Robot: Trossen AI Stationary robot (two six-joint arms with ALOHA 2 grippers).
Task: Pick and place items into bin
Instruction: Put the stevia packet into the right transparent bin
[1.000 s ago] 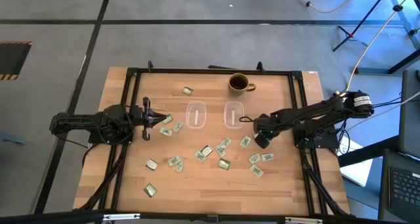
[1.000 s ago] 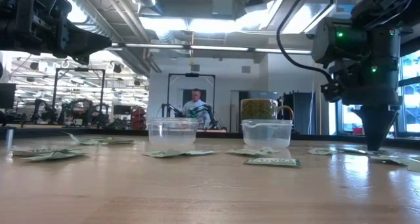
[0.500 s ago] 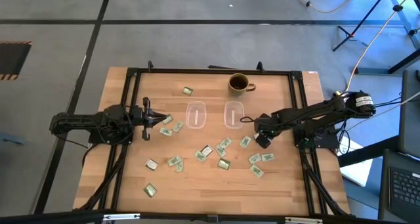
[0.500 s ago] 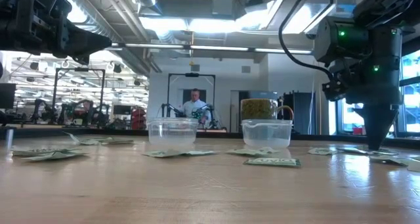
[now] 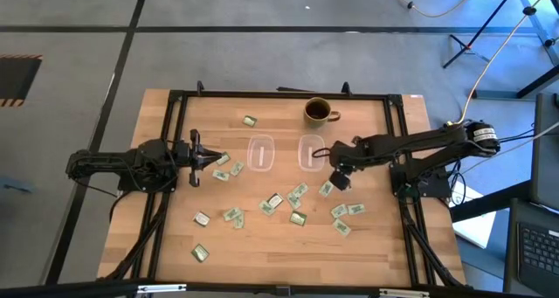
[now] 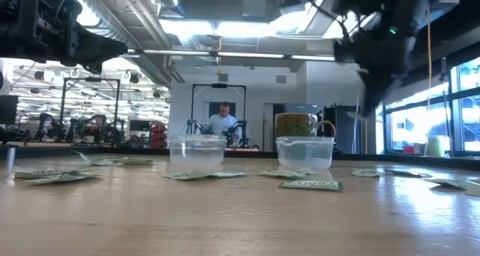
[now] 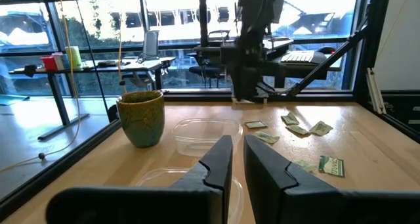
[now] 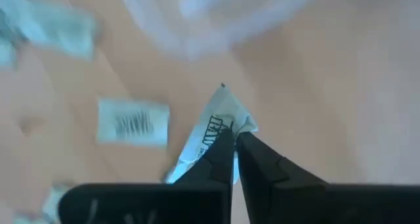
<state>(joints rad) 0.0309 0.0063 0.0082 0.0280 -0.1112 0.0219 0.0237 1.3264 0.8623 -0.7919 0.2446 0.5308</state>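
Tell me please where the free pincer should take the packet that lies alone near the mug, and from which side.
The lone packet lies flat on the table, left of the mug, with bare wood around it. Probably best to come straight down and pinch across its short width at the middle. The left pincer is nearer; the right pincer already holds a packet.

Ceiling lights [image 6: 202,27] glare at upper centre of the low view; windows [image 7: 164,27] blaze behind. Right wrist view smears with blur.
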